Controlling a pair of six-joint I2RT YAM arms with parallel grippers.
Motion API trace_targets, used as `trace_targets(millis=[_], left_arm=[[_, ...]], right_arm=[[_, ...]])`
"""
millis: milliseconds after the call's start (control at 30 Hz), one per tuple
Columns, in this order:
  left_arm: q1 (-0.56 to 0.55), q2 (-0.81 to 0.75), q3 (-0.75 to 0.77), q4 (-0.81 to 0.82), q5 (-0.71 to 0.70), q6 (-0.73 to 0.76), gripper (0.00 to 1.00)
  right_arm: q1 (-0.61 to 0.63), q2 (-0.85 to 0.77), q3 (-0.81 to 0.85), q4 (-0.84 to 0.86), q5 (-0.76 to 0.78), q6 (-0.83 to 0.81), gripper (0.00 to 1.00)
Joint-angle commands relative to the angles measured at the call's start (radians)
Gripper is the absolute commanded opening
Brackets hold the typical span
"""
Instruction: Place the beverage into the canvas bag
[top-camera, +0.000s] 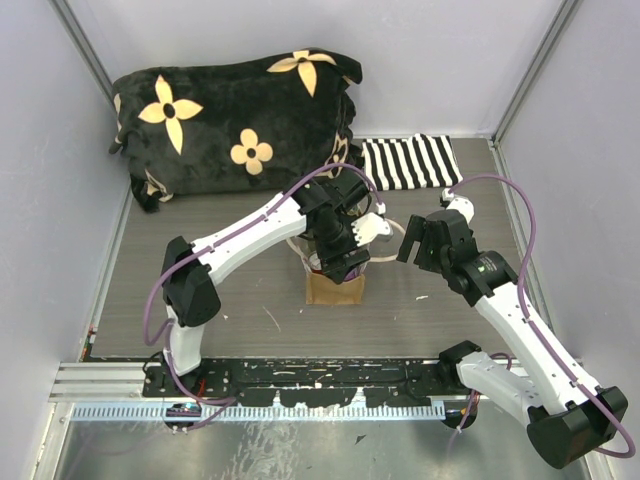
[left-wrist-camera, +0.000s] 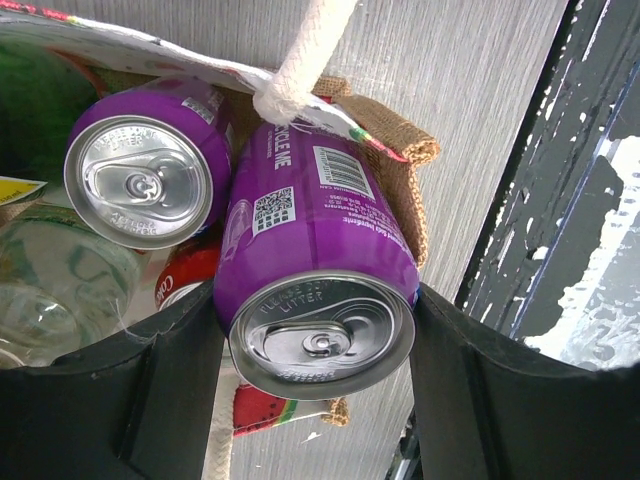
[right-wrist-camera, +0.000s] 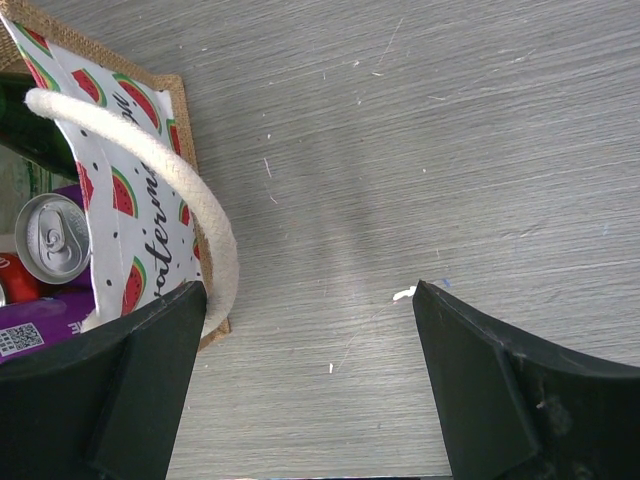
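Observation:
The tan canvas bag (top-camera: 335, 290) stands mid-table, lined with watermelon print (right-wrist-camera: 130, 190). My left gripper (top-camera: 345, 262) hangs over its mouth, shut on a purple beverage can (left-wrist-camera: 318, 260). The can's lower end is inside the bag's burlap rim (left-wrist-camera: 400, 160), under a cream rope handle (left-wrist-camera: 300, 60). Inside lie a second purple can (left-wrist-camera: 150, 165), a red can (left-wrist-camera: 190, 270), a green bottle (left-wrist-camera: 35, 100) and clear glass (left-wrist-camera: 50, 290). My right gripper (right-wrist-camera: 310, 300) is open and empty just right of the bag, its left finger (right-wrist-camera: 150, 360) touching the same rope handle (right-wrist-camera: 190, 200).
A big black plush item with yellow flowers (top-camera: 235, 115) lies at the back left. A black-and-white striped cloth (top-camera: 408, 162) lies at the back right. Grey walls close in both sides. The arms' mounting rail (top-camera: 300, 385) runs along the near edge.

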Motion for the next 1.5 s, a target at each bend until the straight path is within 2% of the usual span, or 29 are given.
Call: trace_targets(millis=[0,233,533,867,1000,1233,1467], left_arm=[[-0.017,0.031,0.027,-0.021,0.065,-0.038,0.00],[-0.017,0.070,0.086,-0.081,0.106,-0.097,0.00],[-0.014,0.071,0.152,-0.169,0.099,-0.247,0.00],[-0.011,0.006,0.074,-0.147,0.049,-0.392,0.00],[-0.001,-0.005,0.065,-0.112,0.030,-0.502,0.00],[0.024,0.007,0.107,-0.068,-0.002,-0.701,0.00],[0.041,0.041,0.122,-0.052,-0.023,-0.769,0.00]], right_arm=[[-0.004,-0.016,0.000,0.016,0.019,0.007,0.90],[-0.004,-0.007,0.005,0.019,0.014,0.005,0.90],[-0.004,-0.002,0.003,0.019,0.005,0.013,0.90],[-0.004,-0.001,0.000,0.011,-0.002,0.017,0.90],[-0.005,-0.010,-0.010,0.008,0.000,0.025,0.90],[-0.004,-0.008,-0.020,0.009,0.005,0.029,0.90],[-0.003,-0.004,-0.026,0.010,0.004,0.029,0.90]])
